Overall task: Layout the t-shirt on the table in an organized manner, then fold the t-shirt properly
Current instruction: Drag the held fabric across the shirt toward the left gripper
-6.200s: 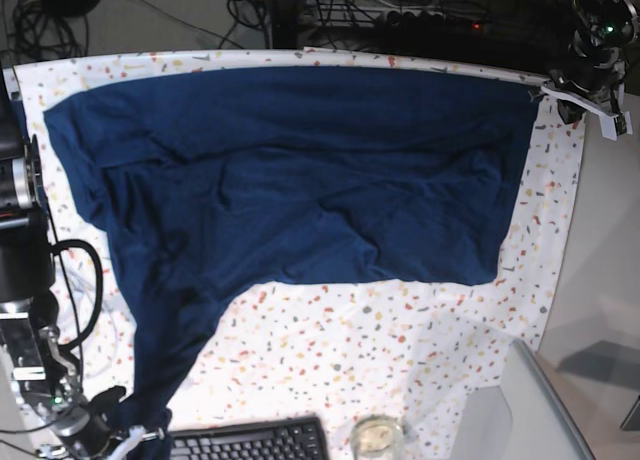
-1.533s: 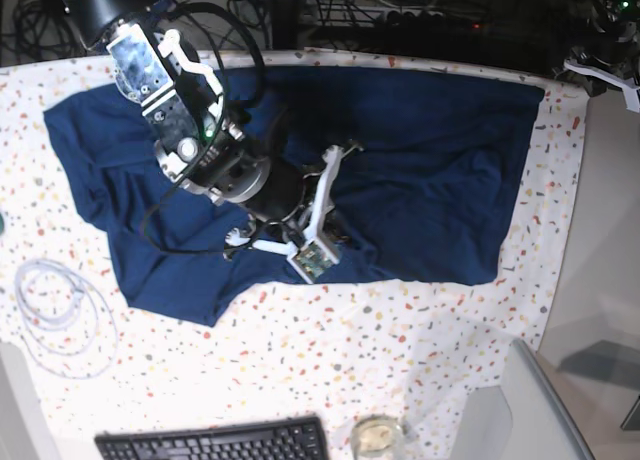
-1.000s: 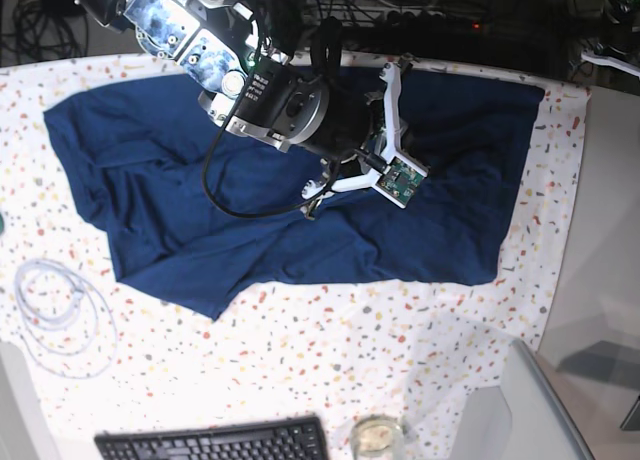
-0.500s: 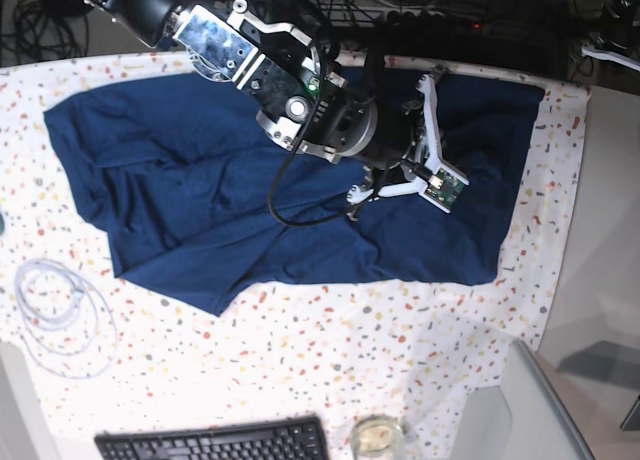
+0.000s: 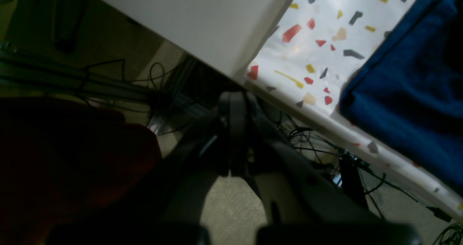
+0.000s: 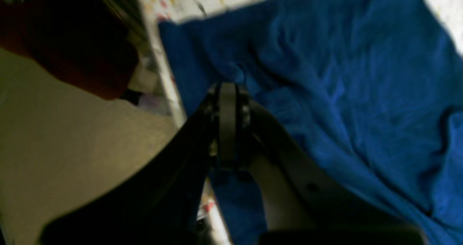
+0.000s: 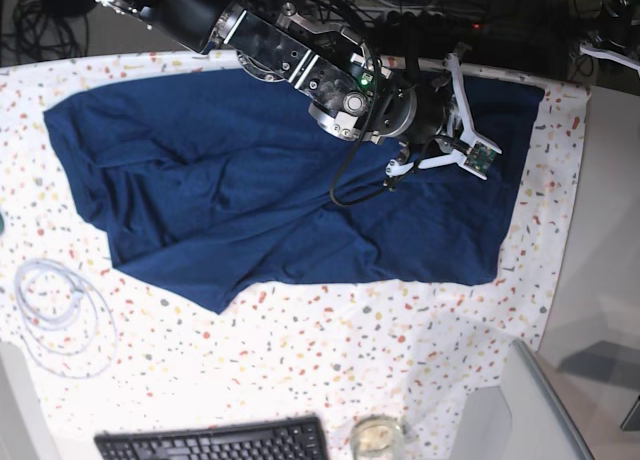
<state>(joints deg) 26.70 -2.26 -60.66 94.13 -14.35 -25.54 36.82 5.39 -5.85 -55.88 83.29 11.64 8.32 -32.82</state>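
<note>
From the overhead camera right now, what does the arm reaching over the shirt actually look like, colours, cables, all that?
The right arm is black with shiny silver metal sections and a small green light near the wrist. A black cable loops down from it. White brackets at the wrist carry a small green circuit board. In the wrist views, both the right gripper and the left gripper have dark, matte black fingers.

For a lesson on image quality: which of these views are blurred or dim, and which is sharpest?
Right wrist view: smeared by motion blur, t-shirt folds soft, right claw dark. Left wrist view: dim, left claw in shadow, table flecks fairly crisp. Base view: evenly lit, sharpest.
</note>
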